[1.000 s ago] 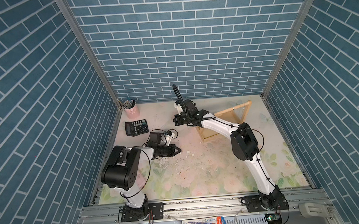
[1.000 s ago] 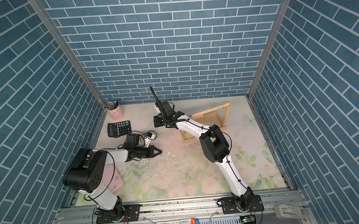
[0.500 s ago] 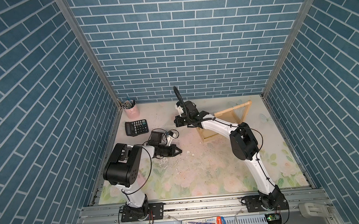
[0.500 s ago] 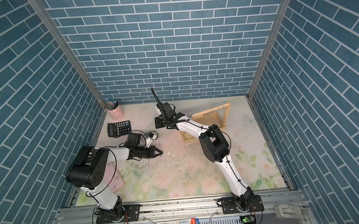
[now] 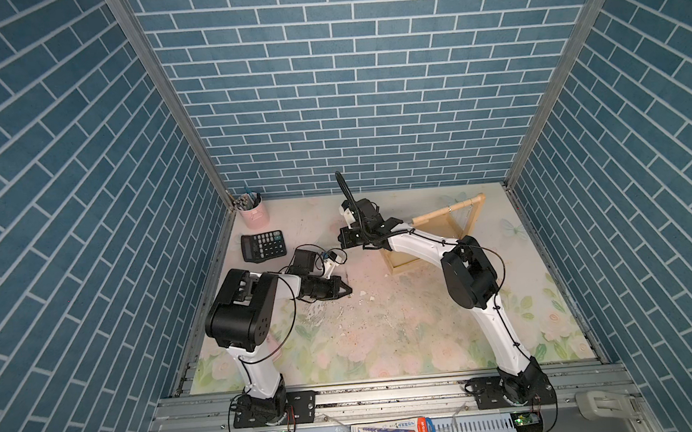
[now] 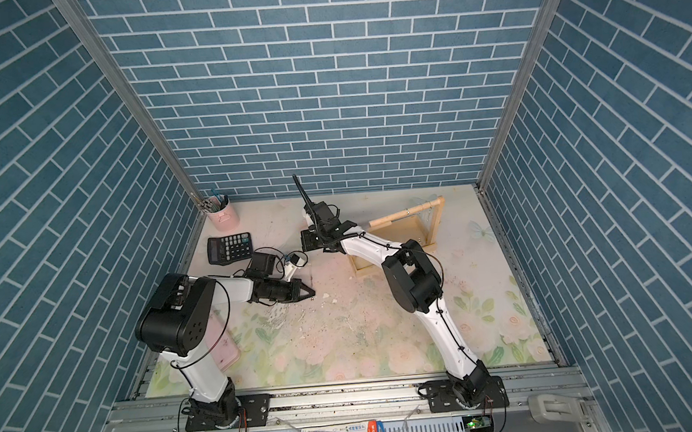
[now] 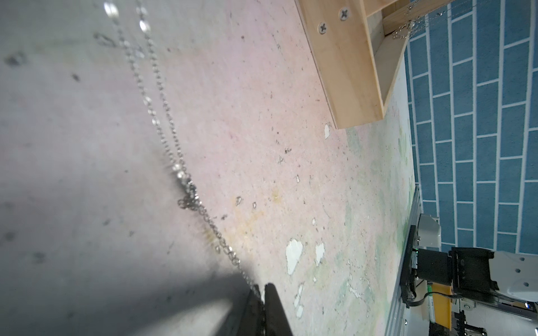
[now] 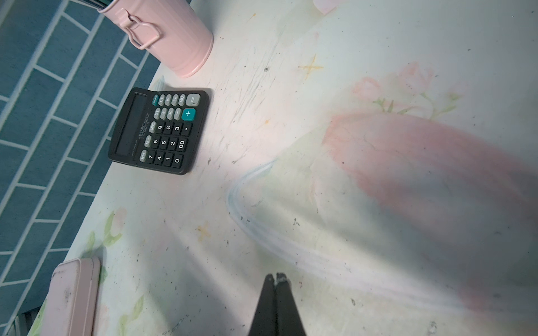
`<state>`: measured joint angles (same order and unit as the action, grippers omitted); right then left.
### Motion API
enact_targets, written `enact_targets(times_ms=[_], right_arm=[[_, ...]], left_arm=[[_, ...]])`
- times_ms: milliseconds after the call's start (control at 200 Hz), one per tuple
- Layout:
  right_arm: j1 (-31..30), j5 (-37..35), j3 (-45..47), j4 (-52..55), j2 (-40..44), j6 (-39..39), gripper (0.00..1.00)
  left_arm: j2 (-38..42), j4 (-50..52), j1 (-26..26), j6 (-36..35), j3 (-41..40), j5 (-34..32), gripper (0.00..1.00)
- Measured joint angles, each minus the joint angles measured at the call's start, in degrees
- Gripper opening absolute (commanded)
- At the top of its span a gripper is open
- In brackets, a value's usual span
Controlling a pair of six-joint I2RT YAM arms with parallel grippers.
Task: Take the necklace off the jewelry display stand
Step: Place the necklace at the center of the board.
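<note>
The necklace (image 7: 174, 151), a thin silver chain, hangs slanting between my two grippers. One end of it sits between the fingertips of my left gripper (image 7: 261, 288), which is shut on it low over the table (image 5: 347, 294). The jewelry display stand (image 5: 444, 212) of pale wood stands at the back right, apart from that gripper; its base (image 7: 349, 72) shows in the left wrist view. A fine chain (image 7: 407, 27) still hangs at its bar. My right gripper (image 8: 278, 276) is shut on the upper part of the necklace, over bare table left of the stand.
A black calculator (image 5: 263, 245) and a pink cup of pens (image 5: 252, 213) stand at the back left. A pink case (image 6: 224, 346) lies by the left arm's base. The right arm (image 5: 469, 275) crosses in front of the stand (image 6: 402, 213).
The left arm's elbow has shifted slightly toward the middle while its gripper stays almost in place. The right arm has hardly moved.
</note>
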<state>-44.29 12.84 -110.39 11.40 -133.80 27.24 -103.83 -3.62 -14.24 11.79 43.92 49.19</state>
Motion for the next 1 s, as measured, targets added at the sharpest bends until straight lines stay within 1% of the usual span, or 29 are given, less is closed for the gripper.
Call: enact_targets(times_ms=[685,1000], right_arm=[[0.02,0.00,0.00,-0.74,0.07,0.26,0.00],[0.07,0.02,0.55,-1.29,0.09,1.09,0.00]], left_arm=[[0.00,2.43,-0.11,-1.20,1.16,-0.07,0.16],[0.02,3.15,-0.15,-1.38,1.53,-0.35,0.17]])
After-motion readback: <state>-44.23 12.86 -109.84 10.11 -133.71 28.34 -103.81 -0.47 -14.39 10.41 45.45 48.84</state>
